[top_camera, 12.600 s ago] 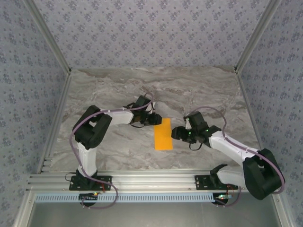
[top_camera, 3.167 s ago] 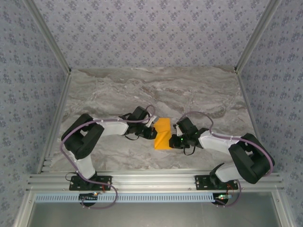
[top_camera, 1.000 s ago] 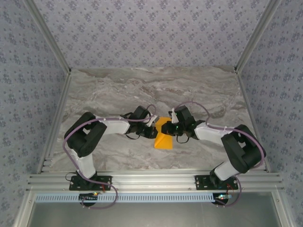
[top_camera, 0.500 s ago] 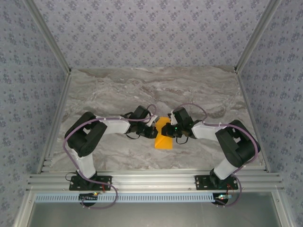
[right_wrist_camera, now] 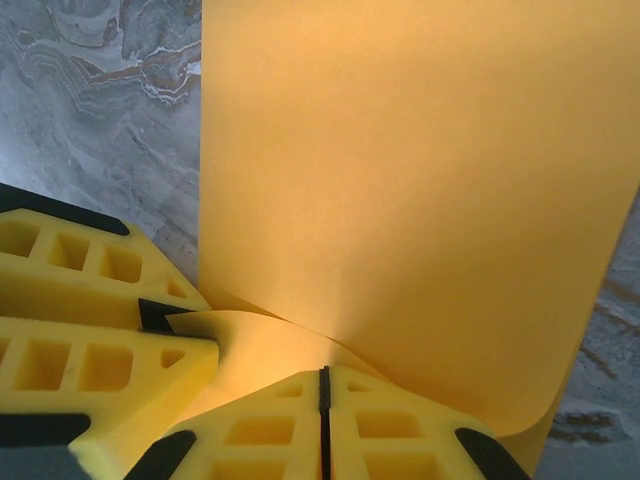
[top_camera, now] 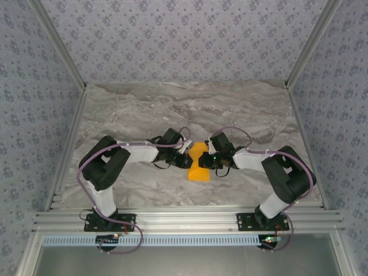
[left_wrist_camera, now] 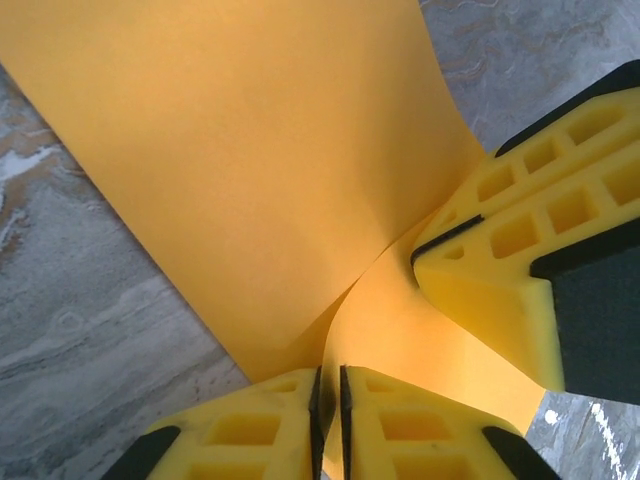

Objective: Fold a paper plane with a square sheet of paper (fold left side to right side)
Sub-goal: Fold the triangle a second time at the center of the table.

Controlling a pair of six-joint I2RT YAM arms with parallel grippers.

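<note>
The square sheet of paper [top_camera: 198, 168] is orange-yellow, folded narrow, and lies mid-table between both grippers. Its near end is bent over into a raised flap. My left gripper [top_camera: 187, 161] is at the sheet's left edge. In the left wrist view its jaws [left_wrist_camera: 330, 385] stand a narrow slit apart with the flap's edge [left_wrist_camera: 345, 330] running into the gap. My right gripper [top_camera: 205, 161] sits on the sheet from the right. Its jaws [right_wrist_camera: 323, 378] are shut tight, tips down on the curled paper [right_wrist_camera: 400, 180]. The right fingers [left_wrist_camera: 500, 300] lie close beside my left jaws.
The grey marble table [top_camera: 144, 115] stretches open to the back and both sides. An aluminium rail [top_camera: 184, 221] runs along the near edge by the arm bases. Patterned walls close in the far side and the flanks.
My right gripper has slid left, further onto the sheet and up against my left one. The lifted flap sits lower. My left jaws have closed a little.
</note>
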